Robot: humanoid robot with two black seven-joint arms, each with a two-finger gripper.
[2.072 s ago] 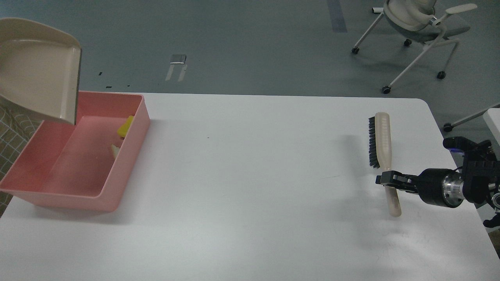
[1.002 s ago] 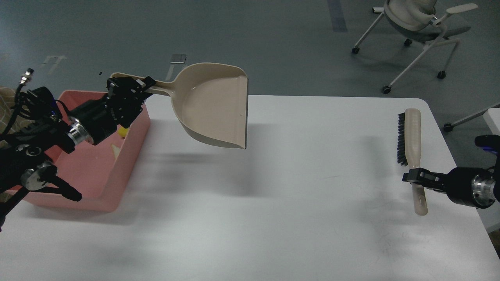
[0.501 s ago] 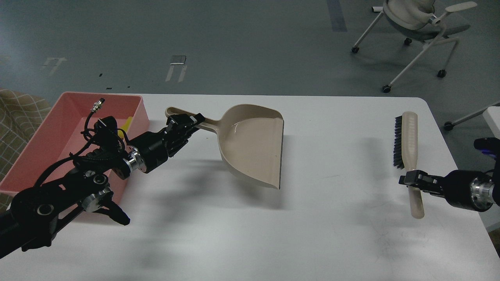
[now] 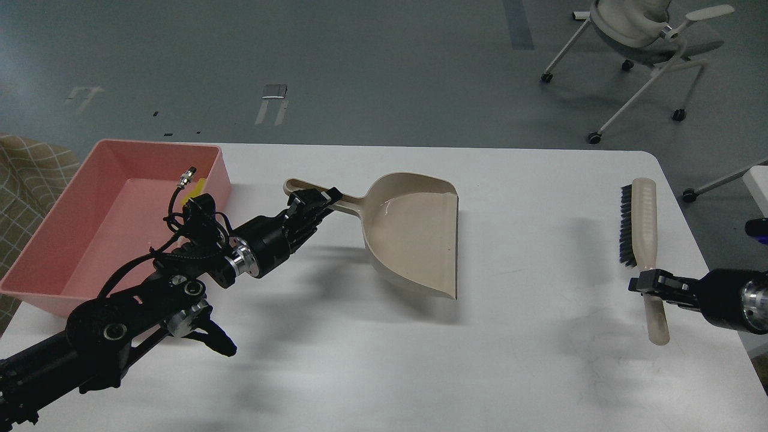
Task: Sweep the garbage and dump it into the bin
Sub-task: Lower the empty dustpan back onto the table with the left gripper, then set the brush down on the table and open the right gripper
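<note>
The pink bin [image 4: 72,240] stands at the table's left edge. A bit of the yellow sponge [image 4: 195,185] shows inside it by its right wall; the bread slice is hidden behind my left arm. My left gripper [image 4: 313,201] is shut on the handle of the empty beige dustpan [image 4: 417,231], which hangs low over the table's middle. My right gripper [image 4: 648,283] is shut on the handle of the beige brush [image 4: 641,222] with black bristles at the table's right side.
The white table [image 4: 528,372] ends at the right just past the brush. A white office chair [image 4: 645,36] stands on the grey floor beyond the table. A checked cloth [image 4: 30,174] lies left of the bin.
My left arm has carried the emptied dustpan from above the bin rightward and down to the table's middle. My right gripper has shifted the brush slightly right and toward me.
</note>
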